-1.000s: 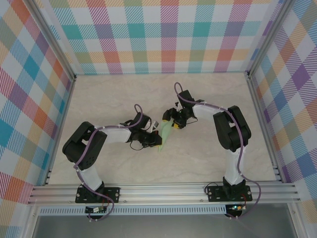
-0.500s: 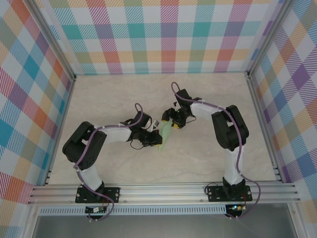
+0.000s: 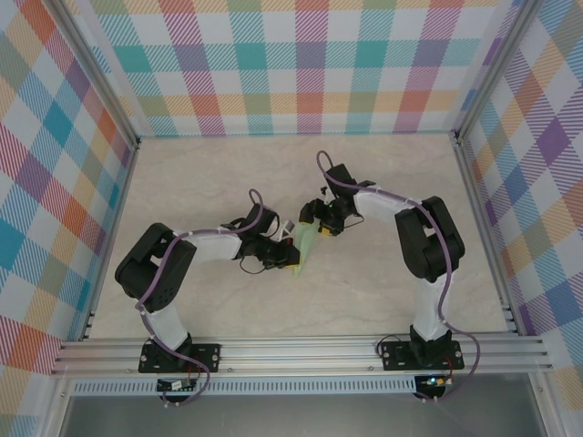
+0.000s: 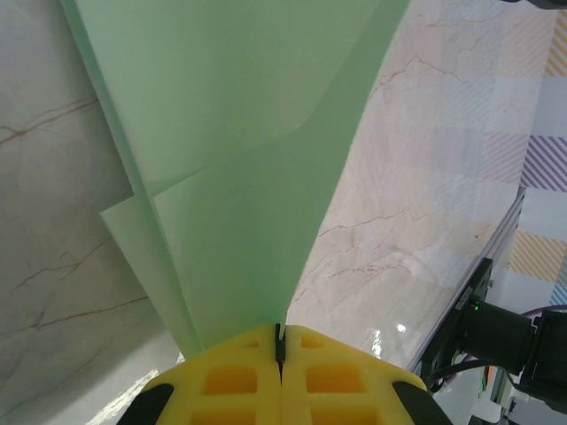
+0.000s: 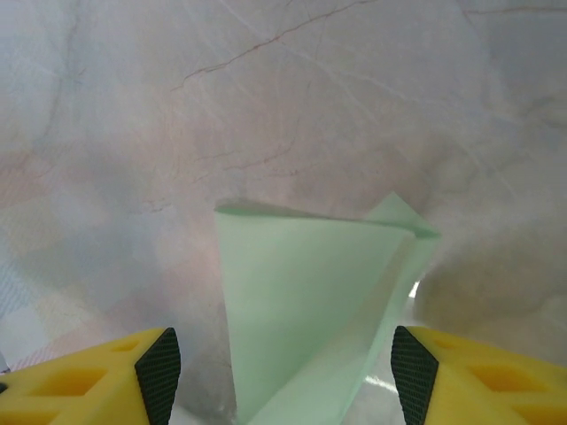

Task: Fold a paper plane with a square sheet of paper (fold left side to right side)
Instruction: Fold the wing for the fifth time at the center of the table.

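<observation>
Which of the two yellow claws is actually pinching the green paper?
The left tool: it is clamped shut on the folded green paper. The right tool stands open, with the paper loose between its jaws.

A pale marble-patterned table top (image 3: 228,173) with faint brown veins lies under soft, even light that leaves a small glint on its glossy surface. Walls (image 3: 301,64) printed in a pastel plaid of teal, pink, orange and purple close it in at the back and both sides, framed by silver aluminium posts (image 3: 96,73). Ribbed aluminium rails (image 3: 301,350) run along the near edge, with a grey surface (image 3: 301,414) below
</observation>
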Controlling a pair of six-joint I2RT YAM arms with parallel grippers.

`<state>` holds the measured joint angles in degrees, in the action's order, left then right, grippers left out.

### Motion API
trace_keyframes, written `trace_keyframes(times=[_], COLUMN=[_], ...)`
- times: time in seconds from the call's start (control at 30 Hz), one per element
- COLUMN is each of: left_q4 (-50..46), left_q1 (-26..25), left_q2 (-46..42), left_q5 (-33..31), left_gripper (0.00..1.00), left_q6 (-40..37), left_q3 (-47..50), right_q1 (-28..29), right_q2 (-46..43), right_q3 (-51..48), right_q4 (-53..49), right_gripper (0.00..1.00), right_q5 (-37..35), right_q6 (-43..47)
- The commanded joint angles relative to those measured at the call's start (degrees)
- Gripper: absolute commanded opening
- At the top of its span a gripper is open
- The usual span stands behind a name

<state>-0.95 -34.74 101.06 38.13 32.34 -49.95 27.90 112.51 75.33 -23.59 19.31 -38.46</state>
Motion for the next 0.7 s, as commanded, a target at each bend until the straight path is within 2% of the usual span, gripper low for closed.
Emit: trace_keyframes(times=[0.0,0.17,0.33,0.47,0.67], left_q4=[3.5,3.8,4.0,4.1,4.1], left_q1=[0.1,0.2,0.3,0.4,0.6], left_q2=[1.8,2.4,2.3,2.2,2.0], left_q5=[2.5,2.3,1.9,1.8,1.5], left_gripper=[0.00,0.00,0.00,0.00,0.00], left_q6=[1.5,2.0,2.3,2.5,2.5], left_q3=[1.1,1.1,1.7,1.9,2.1], right_q1=[-0.4,-0.5,-0.3,0.5,1.2], right_q2=[-5.9,-9.7,-8.4,-5.6,-3.9], right_q3=[-3.1,-9.2,-11.5,-10.4,-8.7], right_q4=[-0.1,3.7,6.2,8.7,9.1], right_gripper=[0.66,0.41,0.17,0.12,0.11], right_q5=[-1.4,1.5,3.7,6.4,6.1], right_q6=[2.0,0.8,-0.9,-2.2,-2.4])
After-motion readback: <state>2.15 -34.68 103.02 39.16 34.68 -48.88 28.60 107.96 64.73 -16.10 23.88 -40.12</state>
